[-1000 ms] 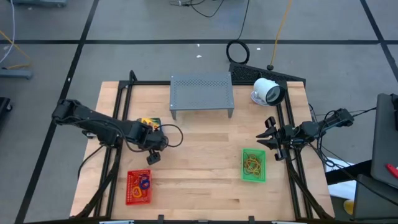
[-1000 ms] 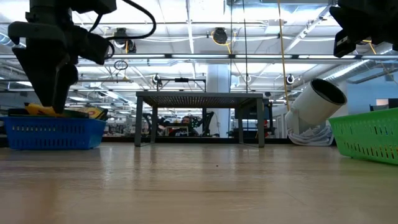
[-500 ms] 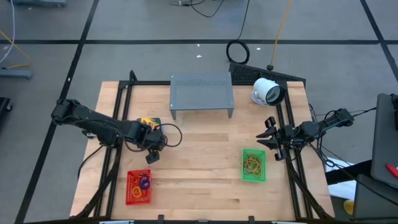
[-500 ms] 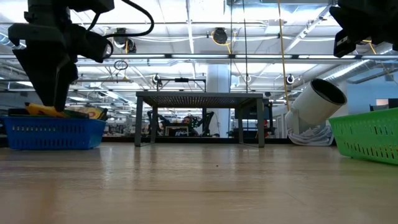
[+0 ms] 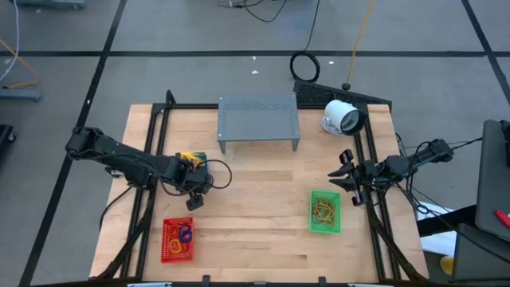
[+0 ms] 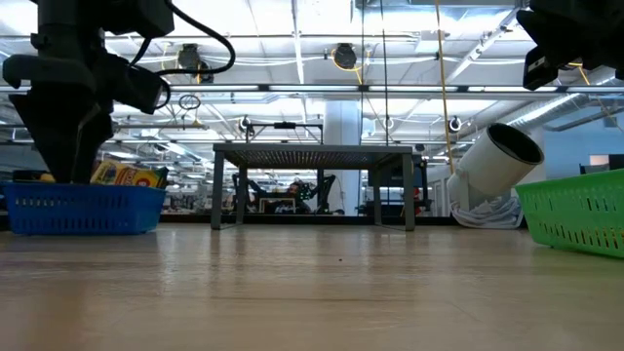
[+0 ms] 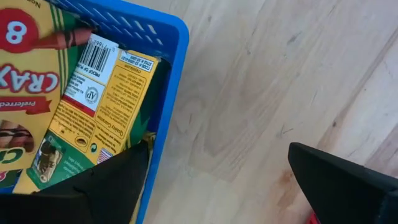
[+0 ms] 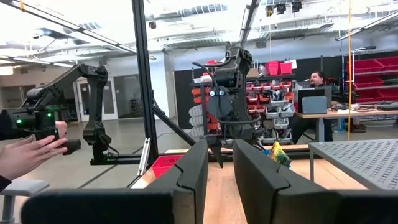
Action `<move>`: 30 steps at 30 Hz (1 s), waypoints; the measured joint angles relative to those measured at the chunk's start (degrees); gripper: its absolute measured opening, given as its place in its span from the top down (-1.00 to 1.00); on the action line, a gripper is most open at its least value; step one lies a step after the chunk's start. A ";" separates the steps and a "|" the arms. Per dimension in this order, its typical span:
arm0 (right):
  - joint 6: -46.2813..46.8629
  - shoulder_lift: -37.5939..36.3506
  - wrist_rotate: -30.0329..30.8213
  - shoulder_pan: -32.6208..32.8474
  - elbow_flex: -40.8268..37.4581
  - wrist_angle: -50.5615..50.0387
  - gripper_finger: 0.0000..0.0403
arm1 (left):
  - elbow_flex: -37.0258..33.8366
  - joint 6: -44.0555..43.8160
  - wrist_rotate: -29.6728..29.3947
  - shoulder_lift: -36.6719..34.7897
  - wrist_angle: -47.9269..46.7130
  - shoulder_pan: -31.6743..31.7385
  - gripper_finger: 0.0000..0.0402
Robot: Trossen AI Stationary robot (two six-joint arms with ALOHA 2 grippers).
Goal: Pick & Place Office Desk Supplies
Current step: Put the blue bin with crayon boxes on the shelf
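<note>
Now left gripper (image 6: 60,146) open above crayon pack (image 6: 129,176) in blue basket (image 6: 83,209).

Pretty standard lab space: pale wood tabletop (image 5: 255,207) sitting on a grey floor (image 5: 199,32) with dark tape lines. Ceiling strip lights (image 6: 292,44) run overhead, red storage bins (image 8: 364,65) line shelves, and a person (image 8: 318,79) sits at a far desk.

Wooden table (image 5: 255,215): blue basket (image 5: 191,159), red basket (image 5: 178,240), green basket (image 5: 325,212), grey stand (image 5: 258,119), white device (image 5: 343,117).
</note>
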 joint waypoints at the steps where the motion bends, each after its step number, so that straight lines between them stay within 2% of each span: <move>1: -0.02 0.00 0.00 0.02 0.00 -0.02 0.67 | 0.00 0.00 -0.19 0.00 0.00 0.00 -0.97; 10: -0.02 0.00 0.00 0.02 0.00 -0.02 0.67 | 0.00 0.16 -2.95 0.09 1.90 -0.02 -0.97; 20: -0.01 0.00 0.00 0.02 0.00 -0.02 0.67 | -0.10 0.68 -2.97 0.11 2.05 -0.02 -0.97; 30: -0.01 0.01 0.00 0.00 0.00 -0.02 0.67 | -3.98 0.60 -1.47 0.11 8.12 0.00 -0.97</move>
